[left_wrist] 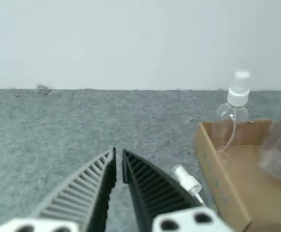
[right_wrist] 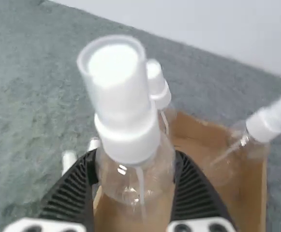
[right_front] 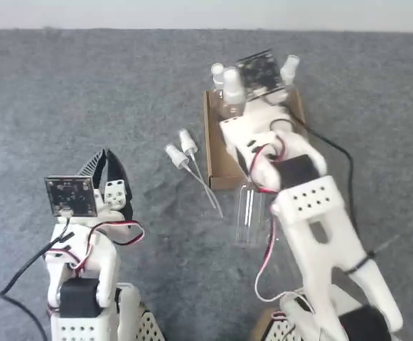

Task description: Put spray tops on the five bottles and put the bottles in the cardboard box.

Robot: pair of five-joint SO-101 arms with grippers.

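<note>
- Your brown cardboard box [right_front: 210,142] holds two clear, white-capped spray bottles [right_front: 289,69].
- Your right gripper [right_wrist: 135,166] clamps a third capped bottle [right_wrist: 130,186] at the box.
- Your left gripper [left_wrist: 119,162]: nearly closed, empty.

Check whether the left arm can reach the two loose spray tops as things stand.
Probably yes: the spray tops lie on carpet near the left gripper, nothing between; the right gripper holds its bottle over the box.

- The box [right_front: 211,142] sits far, right of centre.
- Two bottles [right_front: 289,69] stand at its far corners.
- A third bottle [right_front: 232,89], in the right gripper [right_wrist: 135,164], is at the box's far left.
- Two tops [right_front: 176,155] lie just left of the box.
- A fourth bottle [right_front: 249,213] lies just near of the box.
- The left gripper [right_front: 106,167] is near left, well apart.
</note>
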